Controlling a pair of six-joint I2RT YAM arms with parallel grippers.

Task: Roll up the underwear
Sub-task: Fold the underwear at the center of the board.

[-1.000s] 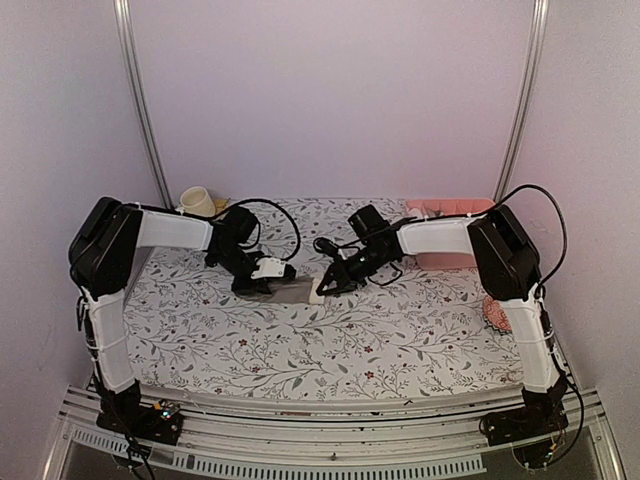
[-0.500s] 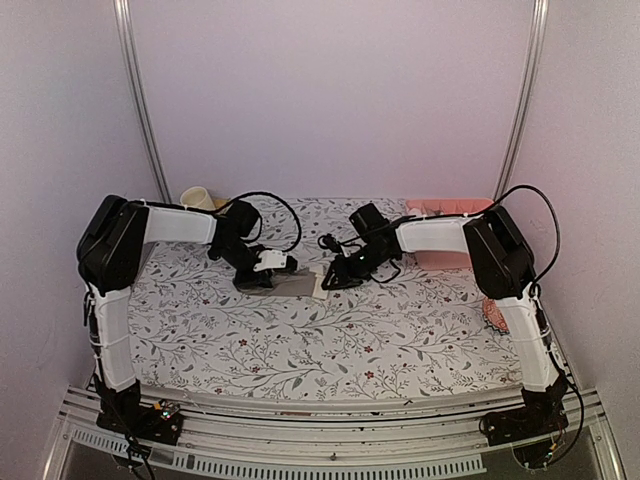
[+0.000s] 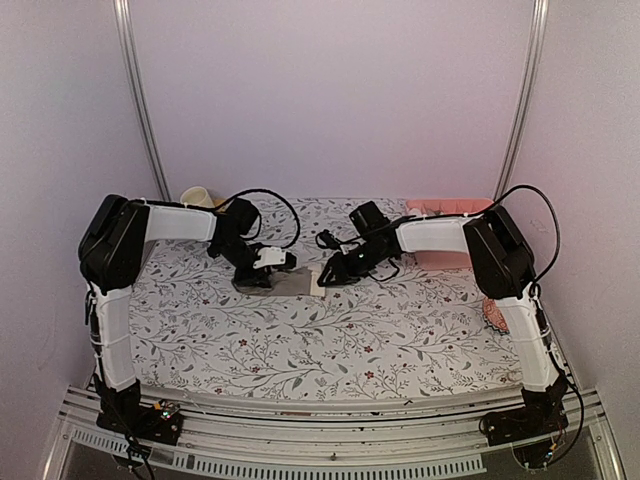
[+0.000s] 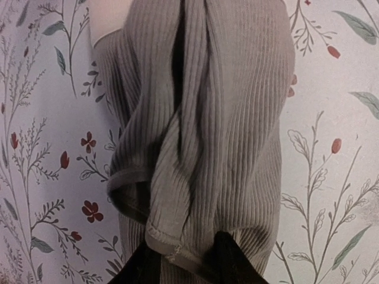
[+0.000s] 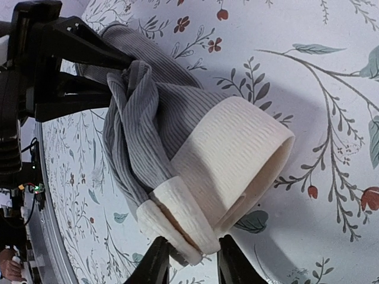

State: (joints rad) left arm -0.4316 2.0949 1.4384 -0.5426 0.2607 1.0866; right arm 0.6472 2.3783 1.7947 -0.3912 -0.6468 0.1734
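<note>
Underwear (image 3: 290, 284) on floral cloth (image 3: 300, 340), pink basket (image 3: 470, 206) behind, cream cup (image 3: 197, 198) far left

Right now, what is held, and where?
Left end effector straddles the briefs at the taupe hem, right end effector the cream waistband; whether either clamps cannot be told.

Top external: high at near edge, facing down over table (image 3: 330, 340).
Wrist views: close; both share taupe underwear (image 4: 201, 136).
</note>
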